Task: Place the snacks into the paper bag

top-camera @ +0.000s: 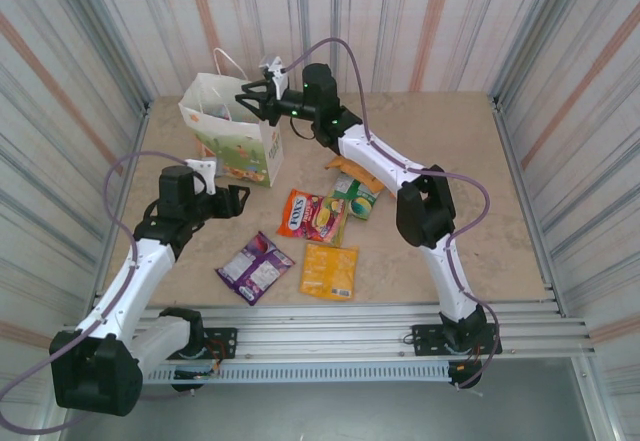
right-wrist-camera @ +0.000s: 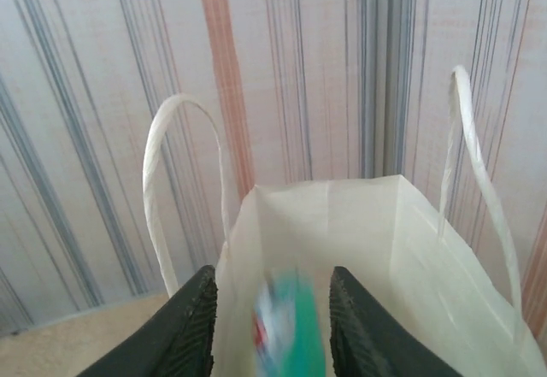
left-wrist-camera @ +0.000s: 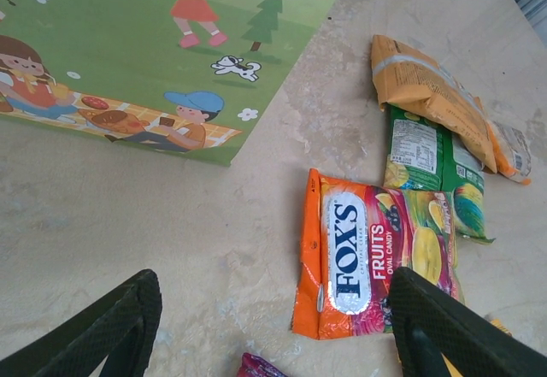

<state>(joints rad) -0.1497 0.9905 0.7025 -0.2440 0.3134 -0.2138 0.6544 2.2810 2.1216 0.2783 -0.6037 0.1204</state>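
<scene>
While at the right-hand rim of the paper bag [right-wrist-camera: 402, 240] for a clean drop, parts right gripper [right-wrist-camera: 272, 273] around a blurred teal packet [right-wrist-camera: 295, 326], hovers left gripper [left-wrist-camera: 272, 283] wide and empty above bare table left of the FOX'S packet [left-wrist-camera: 376, 266].

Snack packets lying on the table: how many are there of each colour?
Purple packet: 1
Yellow packet: 1
Red-orange FOX'S packet: 1
Green packet: 1
Orange packet: 1
Total: 5
</scene>
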